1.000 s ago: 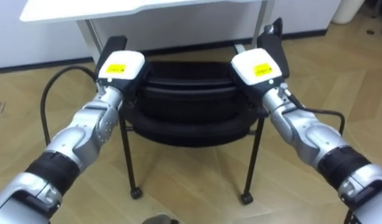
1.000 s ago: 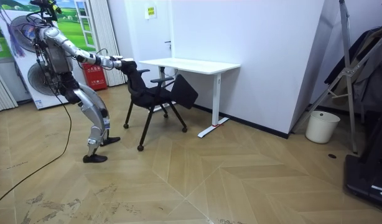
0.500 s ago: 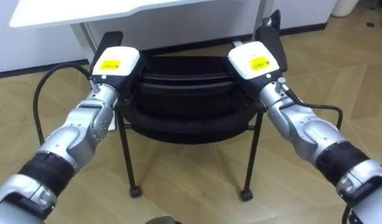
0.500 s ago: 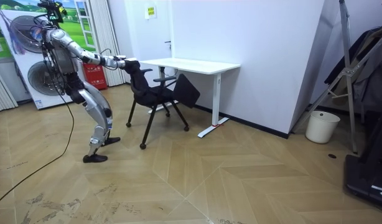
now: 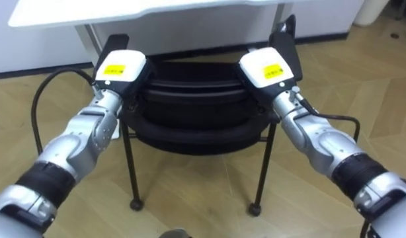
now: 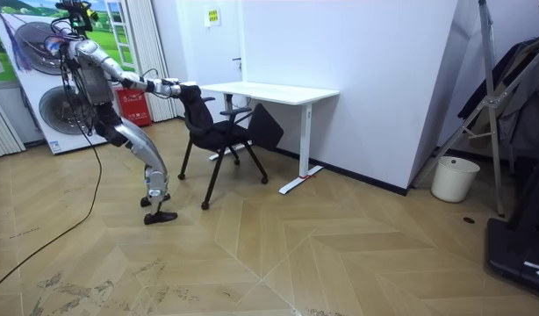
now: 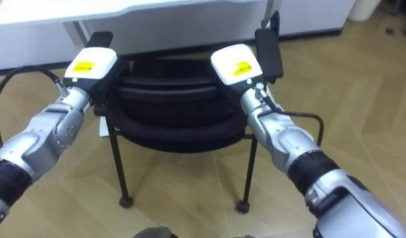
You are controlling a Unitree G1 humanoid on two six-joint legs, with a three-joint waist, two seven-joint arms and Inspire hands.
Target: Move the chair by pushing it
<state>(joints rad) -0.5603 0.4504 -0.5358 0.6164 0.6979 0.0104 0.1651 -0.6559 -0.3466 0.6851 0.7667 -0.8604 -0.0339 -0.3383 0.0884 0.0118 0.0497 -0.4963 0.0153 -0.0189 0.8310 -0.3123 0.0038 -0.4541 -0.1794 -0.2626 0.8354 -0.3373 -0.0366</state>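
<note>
On chair (image 5: 196, 109) back's two ends sit left hand (image 5: 121, 71) and right hand (image 5: 270, 69), likely for a straight push; whether they grip it, cannot tell.

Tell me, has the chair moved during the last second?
Yes. In the room view the chair has shifted toward the room view's right, closer to the white desk, which stays in place.

Counts: one black chair with thin dark metal legs (image 5: 190, 109), one white rectangular desk on white legs (image 5: 123, 9), one white round bin (image 6: 449, 179) by the wall. Two robot hands, left hand (image 5: 120, 69) and right hand (image 5: 269, 69), both at the chair's back. Two small black castors (image 5: 135, 205) under its near legs.
</note>
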